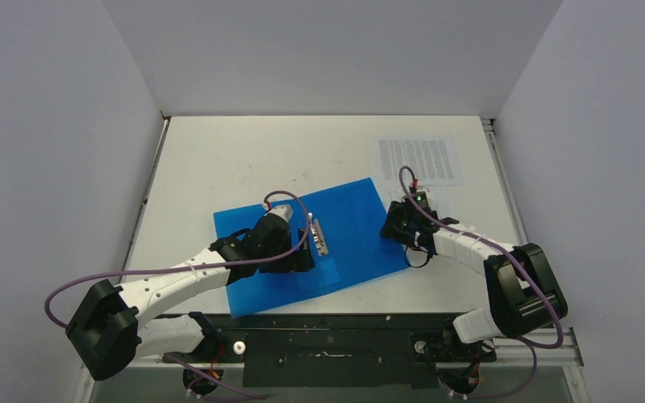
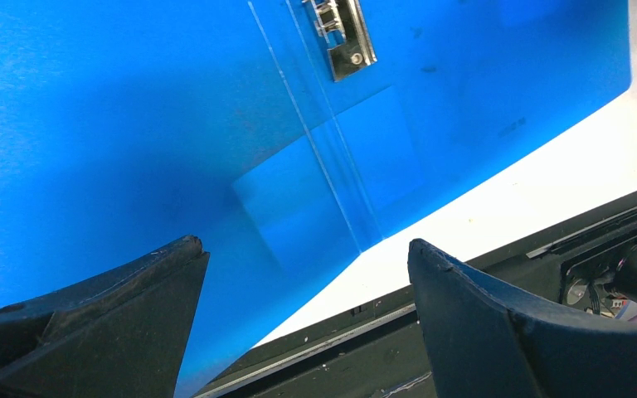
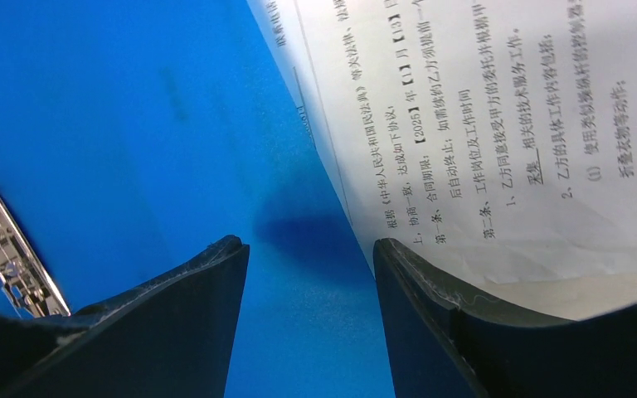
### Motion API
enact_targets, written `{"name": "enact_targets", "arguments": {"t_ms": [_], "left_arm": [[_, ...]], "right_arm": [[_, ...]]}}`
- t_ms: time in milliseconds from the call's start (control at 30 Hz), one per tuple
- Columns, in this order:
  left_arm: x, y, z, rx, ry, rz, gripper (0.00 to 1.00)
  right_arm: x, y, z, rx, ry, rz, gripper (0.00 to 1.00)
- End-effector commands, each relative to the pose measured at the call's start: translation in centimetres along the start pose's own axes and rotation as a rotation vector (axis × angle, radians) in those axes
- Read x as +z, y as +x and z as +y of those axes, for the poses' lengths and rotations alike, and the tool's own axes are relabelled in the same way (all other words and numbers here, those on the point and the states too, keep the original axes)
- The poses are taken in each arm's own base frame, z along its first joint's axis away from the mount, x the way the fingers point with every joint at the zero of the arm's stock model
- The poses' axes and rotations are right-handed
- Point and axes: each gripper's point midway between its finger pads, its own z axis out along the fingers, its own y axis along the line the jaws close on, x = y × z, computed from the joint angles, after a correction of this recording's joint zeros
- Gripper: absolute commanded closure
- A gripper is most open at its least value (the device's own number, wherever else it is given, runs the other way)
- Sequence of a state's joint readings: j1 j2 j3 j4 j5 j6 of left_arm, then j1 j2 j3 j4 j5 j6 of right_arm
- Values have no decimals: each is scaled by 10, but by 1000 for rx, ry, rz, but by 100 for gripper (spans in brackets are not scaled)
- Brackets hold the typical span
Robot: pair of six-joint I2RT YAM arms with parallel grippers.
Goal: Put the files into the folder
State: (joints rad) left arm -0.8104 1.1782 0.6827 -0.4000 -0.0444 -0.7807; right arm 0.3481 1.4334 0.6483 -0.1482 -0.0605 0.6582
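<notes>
The blue folder lies open and flat on the white table, with its metal clip along the spine. My left gripper is open and empty, low over the folder's left half near the spine; the left wrist view shows blue plastic and the clip. My right gripper is open and empty at the folder's right edge. The files lie at the back right. In the right wrist view the printed paper overlaps the folder just beside my right finger.
A black rail runs along the table's near edge, just below the folder; it also shows in the left wrist view. White walls close in the table on the left, back and right.
</notes>
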Motion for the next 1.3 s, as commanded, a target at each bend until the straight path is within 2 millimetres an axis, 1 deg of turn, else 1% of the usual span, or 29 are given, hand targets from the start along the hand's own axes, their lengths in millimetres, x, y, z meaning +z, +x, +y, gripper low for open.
{"name": "enact_targets", "arguments": {"t_ms": [0,133,233,300,367,433,533,700,767,833,900,1033,1067,1133,1267], "left_arm": [[-6,-9,-7,13,25,-41,9],[-8,-11,-8,13,22,-42,9],[-10,-15,-12,13,31,-53,9],[-12,-23,-19,19,43,-67,9],[-14,-31,-26,26,53,-81,9],[-16,-40,-34,34,62,-93,9],[-19,-54,-50,46,88,-109,9],[-21,-83,-87,63,171,-147,9],[-16,-93,-102,67,200,-148,9],[-13,-99,-123,75,256,-129,9],[-5,-106,-142,82,296,-125,9],[15,-114,-169,97,347,-97,9],[21,-115,-175,102,358,-87,9],[31,-120,-189,117,375,-82,9],[51,-131,-211,124,408,-77,9]], "right_arm": [[-9,-6,23,2,-55,-41,42],[-12,-2,34,-17,-62,-41,43],[-16,3,44,-35,-76,-44,43],[-21,1,48,-42,-84,-53,42],[-28,-9,46,-47,-60,-92,42],[-36,-16,40,-59,-22,-117,41],[-47,-28,27,-72,43,-166,35],[-65,-47,5,-55,125,-248,20],[-71,-54,-2,-47,139,-271,16],[-76,-61,-10,-31,159,-289,12],[-81,-68,-18,-13,178,-312,9],[-88,-81,-40,39,250,-371,0],[-89,-83,-47,56,267,-379,5],[-89,-88,-57,89,294,-394,9],[-89,-97,-75,153,331,-426,10]]}}
